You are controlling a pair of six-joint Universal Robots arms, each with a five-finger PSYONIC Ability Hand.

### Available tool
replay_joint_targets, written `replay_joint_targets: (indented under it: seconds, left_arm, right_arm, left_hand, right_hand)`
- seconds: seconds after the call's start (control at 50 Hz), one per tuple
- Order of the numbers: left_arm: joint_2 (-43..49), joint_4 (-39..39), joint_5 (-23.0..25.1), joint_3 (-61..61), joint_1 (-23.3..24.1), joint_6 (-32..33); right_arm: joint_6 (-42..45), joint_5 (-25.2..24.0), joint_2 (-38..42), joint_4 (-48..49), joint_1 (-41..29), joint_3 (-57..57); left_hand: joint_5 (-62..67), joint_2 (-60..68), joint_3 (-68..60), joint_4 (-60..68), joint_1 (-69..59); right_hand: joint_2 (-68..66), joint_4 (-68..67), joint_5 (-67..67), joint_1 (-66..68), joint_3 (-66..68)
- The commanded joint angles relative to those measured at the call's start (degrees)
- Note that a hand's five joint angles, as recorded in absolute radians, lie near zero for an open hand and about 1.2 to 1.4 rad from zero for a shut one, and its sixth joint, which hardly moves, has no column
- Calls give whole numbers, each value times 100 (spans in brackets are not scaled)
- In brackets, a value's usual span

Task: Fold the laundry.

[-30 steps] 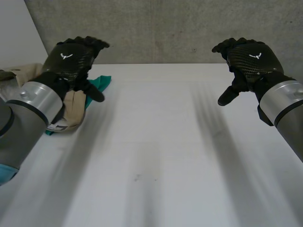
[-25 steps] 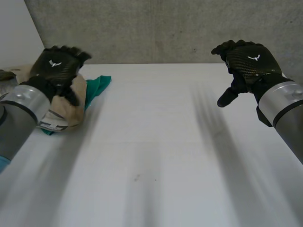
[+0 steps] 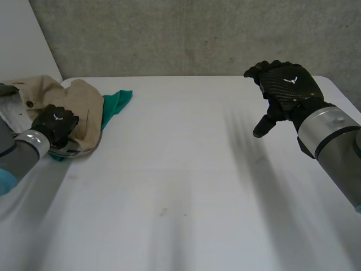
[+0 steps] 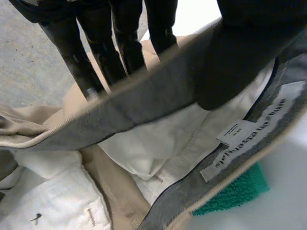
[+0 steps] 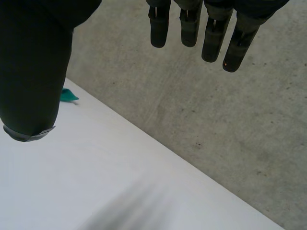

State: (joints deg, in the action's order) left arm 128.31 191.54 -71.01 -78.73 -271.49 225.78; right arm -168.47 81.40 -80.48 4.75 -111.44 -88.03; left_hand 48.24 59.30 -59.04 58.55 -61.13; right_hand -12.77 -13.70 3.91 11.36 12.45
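Waistband [image 4: 144, 98], grey-lined beige, pinched, left robot hand [image 3: 54, 125]

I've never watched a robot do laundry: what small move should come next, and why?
Probably the left hand should pull the beige trousers toward the table centre: it pinches their waistband, they lie bunched at its edge over a green cloth, and the right hand hovers open.

A flat white bench [image 3: 186, 169] runs back to a rough grey concrete wall [image 3: 186, 34]. A smooth pale panel [image 3: 22, 39] stands at the wall's left end.
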Motion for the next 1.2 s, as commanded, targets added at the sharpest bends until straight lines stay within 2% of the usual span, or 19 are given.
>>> replay_joint_targets:
  seconds: [0.02,0.1,0.16,0.2,0.24,0.26,0.3,0.36,0.42,0.5,0.56,0.58,0.62,0.64,0.82,0.96,1.06,1.1,1.2]
  left_arm:
    - [256,287,-106,244,228,-61]
    - [-156,428,-299,183,842,-350]
    - [-727,445,-712,156,1413,-1122]
    - [-1070,445,-1028,182,1879,-1878]
    - [-1211,445,-1178,253,2213,-2335]
    - [-1325,437,-1274,331,2545,-2711]
    - [-1414,437,-1345,463,2890,-2986]
    - [-1274,445,-1407,841,3593,-3181]
    - [-697,445,-1573,1445,4286,-3146]
    - [166,445,-1934,2378,4719,-3128]
    - [693,437,-2014,2905,4851,-3102]
    - [791,437,-2014,2986,4886,-3102]
    - [888,437,-2005,3074,4930,-3102]
    - [897,437,-1996,3039,4931,-3102]
    - [265,490,-2014,2346,4764,-3093]
    - [-700,445,-1987,1222,4053,-3084]
    - [-1299,419,-1952,553,3771,-3093]
    - [-1431,410,-1882,359,3692,-3093]
    - [-1792,305,-1329,-177,3200,-3084]
  right_arm:
    - [95,7,67,0,-27,5]
    - [103,7,67,0,-18,40]
    - [130,16,58,0,-1,67]
    - [147,16,58,0,34,93]
    - [156,25,50,0,52,120]
    - [156,33,41,0,52,120]
    - [156,51,-3,0,52,146]
    - [156,139,-12,0,61,199]
    - [156,332,-12,-9,105,269]
    - [156,578,-21,-18,219,357]
    - [156,666,-38,-18,324,392]
    - [156,675,-38,-18,351,401]
    - [156,675,-65,-18,438,418]
    - [156,666,-65,-18,474,427]
    - [165,614,-65,-44,614,506]
    - [349,517,6,-702,544,699]
    - [700,271,155,-1431,527,840]
    - [719,166,234,-1722,457,849]
    - [613,16,287,-1820,-61,717]
  left_hand:
    - [2176,2070,-2096,2145,-1887]
    - [2176,2070,-2096,2145,-1887]
    - [2176,2070,-2096,2145,-1887]
    - [2176,2070,-2096,2145,-1887]
    - [2176,2070,-2096,2145,-1887]
    - [2176,2070,-2096,2145,-1887]
    - [2176,2070,-2096,2145,-1887]
    - [2176,2070,-2096,2145,-1887]
    - [2176,2070,-2096,2145,-1887]
    - [2176,2070,-2096,2145,-1887]
    - [1928,1823,-1849,1898,-1640]
    - [460,355,-381,430,-172]
    - [-3670,-3776,3749,-3700,3959]
    - [-4591,-4697,4671,-4622,4880]
    - [-4824,-4930,4904,-4855,5113]
    - [-4824,-4930,4904,-4855,5113]
    - [-4824,-4930,4904,-4855,5113]
    - [-4824,-4930,4904,-4855,5113]
    - [-4824,-4930,4904,-4855,5113]
  right_hand:
    - [277,370,-391,-136,-245]
    - [277,370,-391,-136,-245]
    - [277,370,-391,-136,-245]
    - [277,370,-391,-136,-245]
    - [277,370,-391,-136,-245]
    - [277,370,-391,-136,-245]
    - [277,370,-391,-136,-245]
    - [277,370,-391,-136,-245]
    - [277,370,-391,-136,-245]
    - [277,370,-391,-136,-245]
    - [277,370,-391,-136,-245]
    - [277,370,-391,-136,-245]
    - [277,370,-391,-136,-245]
    - [277,370,-391,-136,-245]
    - [277,370,-391,-136,-245]
    - [277,370,-391,-136,-245]
    - [277,370,-391,-136,-245]
    - [277,370,-391,-136,-245]
    - [277,370,-391,-136,-245]
